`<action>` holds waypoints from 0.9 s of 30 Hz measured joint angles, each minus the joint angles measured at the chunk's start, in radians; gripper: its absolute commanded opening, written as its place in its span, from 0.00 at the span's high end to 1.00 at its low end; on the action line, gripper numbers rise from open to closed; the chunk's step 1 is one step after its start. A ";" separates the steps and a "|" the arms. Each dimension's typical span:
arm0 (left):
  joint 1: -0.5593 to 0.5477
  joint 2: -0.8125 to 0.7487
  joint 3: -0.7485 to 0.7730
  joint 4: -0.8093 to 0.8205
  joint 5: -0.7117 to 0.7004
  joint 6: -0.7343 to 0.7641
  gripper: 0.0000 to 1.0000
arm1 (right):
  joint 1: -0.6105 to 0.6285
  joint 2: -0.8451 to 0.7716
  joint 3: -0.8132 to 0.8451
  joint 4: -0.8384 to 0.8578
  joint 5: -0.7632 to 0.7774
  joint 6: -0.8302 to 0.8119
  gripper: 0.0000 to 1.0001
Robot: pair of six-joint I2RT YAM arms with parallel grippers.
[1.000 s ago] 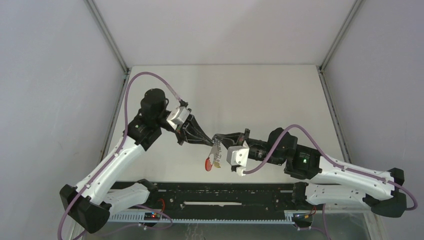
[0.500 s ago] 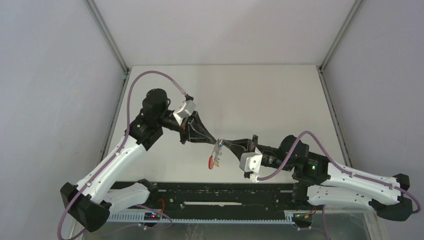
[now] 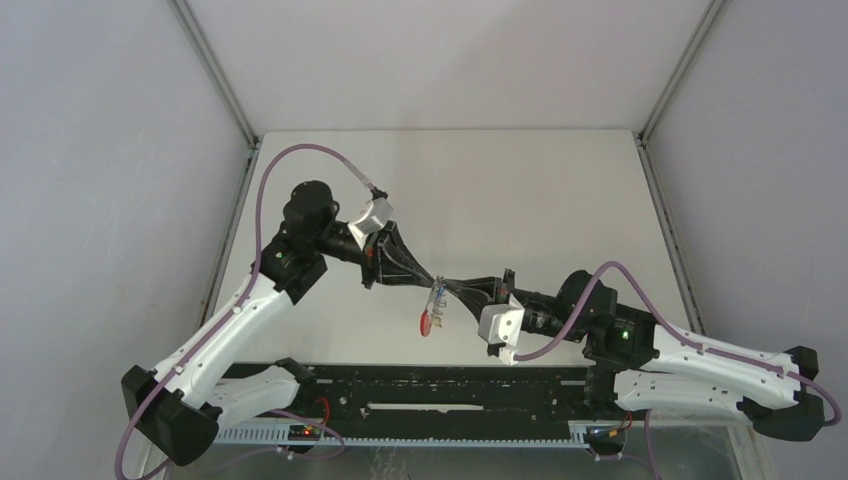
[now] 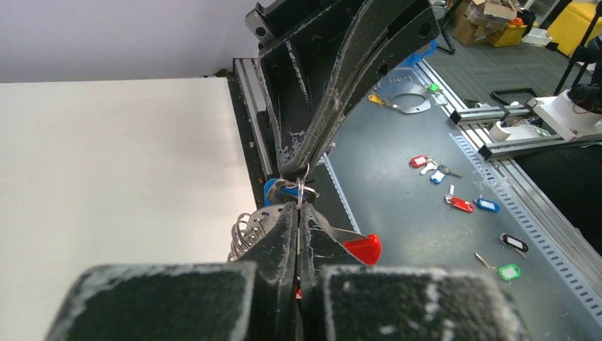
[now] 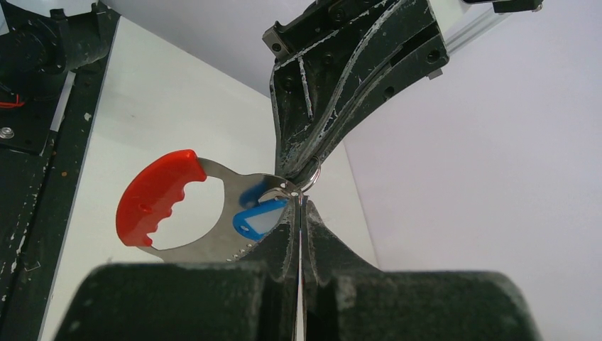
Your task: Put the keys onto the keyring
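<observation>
Clenched: left claw on keyring, right claw on ring of blue key; label unreadable.

The keyring is bare silver-grey metal with a glossy red band, the key tag at the keyring is blue with a white window, the left gripper and right gripper are black scuffed white, and the table is plain white.

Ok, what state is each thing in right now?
Keyring: aloft, hanging at the pincer tips.
Left pincer: shut, apparently clamping the keyring.
Right pincer: shut, tip to tip with the left.
Blue key: against the keyring; clipped or not, unclear.
</observation>
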 measured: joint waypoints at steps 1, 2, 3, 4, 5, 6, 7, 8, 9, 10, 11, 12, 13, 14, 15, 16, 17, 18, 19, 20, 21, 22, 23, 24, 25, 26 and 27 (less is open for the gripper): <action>0.000 0.000 -0.001 0.001 0.000 0.000 1.00 | 0.000 0.001 0.000 0.000 0.001 0.000 1.00; 0.000 0.000 -0.001 0.002 0.001 0.000 1.00 | 0.000 0.002 0.000 0.000 0.002 0.000 1.00; 0.000 -0.001 -0.001 0.002 0.000 0.000 1.00 | 0.000 0.003 0.000 0.000 0.004 0.000 1.00; 0.000 -0.002 -0.001 0.003 0.000 0.000 1.00 | 0.000 0.005 0.000 0.000 0.005 0.000 1.00; 0.000 -0.002 -0.001 0.004 0.000 0.000 1.00 | 0.000 0.006 0.000 0.001 0.007 0.000 1.00; 0.000 -0.002 -0.001 0.005 0.000 0.000 1.00 | 0.000 0.009 0.000 0.003 0.008 0.000 1.00; 0.000 -0.002 -0.001 0.005 0.000 0.000 1.00 | 0.000 0.010 0.000 0.003 0.008 0.000 1.00; 0.000 -0.002 -0.001 0.005 0.000 0.000 1.00 | 0.000 0.012 0.000 0.003 0.009 0.000 1.00; 0.000 -0.002 -0.001 0.005 0.000 0.000 1.00 | 0.000 0.012 0.000 0.004 0.009 0.000 1.00; 0.000 -0.002 -0.001 0.005 0.000 0.000 1.00 | 0.000 0.013 0.000 0.004 0.009 0.000 1.00; 0.000 -0.002 -0.001 0.005 0.000 0.000 1.00 | 0.000 0.013 0.000 0.004 0.009 0.000 1.00; 0.000 -0.002 -0.001 0.005 0.000 0.000 1.00 | 0.000 0.013 0.000 0.005 0.009 0.000 1.00; 0.000 -0.002 -0.001 0.005 0.000 0.001 1.00 | 0.000 0.014 0.000 0.005 0.009 0.000 1.00; 0.000 -0.002 -0.001 0.005 0.000 0.001 1.00 | 0.000 0.014 0.000 0.007 0.009 0.000 1.00; 0.000 -0.002 -0.001 0.005 0.000 0.001 1.00 | 0.000 0.014 0.000 0.010 0.009 0.000 1.00; 0.000 -0.002 -0.001 0.005 0.000 0.002 1.00 | 0.000 0.014 0.000 0.013 0.009 0.000 1.00; 0.000 -0.002 -0.001 0.005 0.000 0.002 1.00 | 0.000 0.013 0.000 0.013 0.009 0.000 1.00; 0.000 -0.002 -0.001 0.005 0.000 0.002 1.00 | 0.000 0.013 0.000 0.014 0.009 0.000 1.00; 0.000 -0.002 -0.001 0.005 0.000 0.003 1.00 | 0.000 0.013 0.000 0.014 0.009 0.000 1.00; 0.000 -0.002 -0.001 0.005 0.000 0.005 1.00 | 0.000 0.013 0.000 0.015 0.009 0.000 1.00; 0.000 -0.002 -0.001 0.005 0.000 0.009 1.00 | 0.000 0.013 0.000 0.016 0.009 0.000 1.00; 0.000 -0.002 -0.001 0.005 0.000 0.011 1.00 | 0.000 0.013 0.000 0.018 0.009 0.000 1.00; 0.000 -0.002 -0.001 0.005 0.000 0.013 1.00 | 0.000 0.013 0.000 0.019 0.009 0.000 1.00; 0.000 -0.002 -0.001 0.005 0.000 0.014 1.00 | 0.000 0.013 0.000 0.019 0.009 0.000 1.00; 0.000 -0.002 -0.001 0.005 0.000 0.018 1.00 | 0.000 0.013 0.000 0.019 0.009 0.000 1.00; 0.000 -0.002 -0.001 0.004 0.000 0.021 1.00 | 0.000 0.013 0.000 0.019 0.009 0.000 1.00; 0.000 -0.002 -0.001 0.003 0.000 0.026 1.00 | 0.000 0.013 0.000 0.020 0.009 0.000 1.00</action>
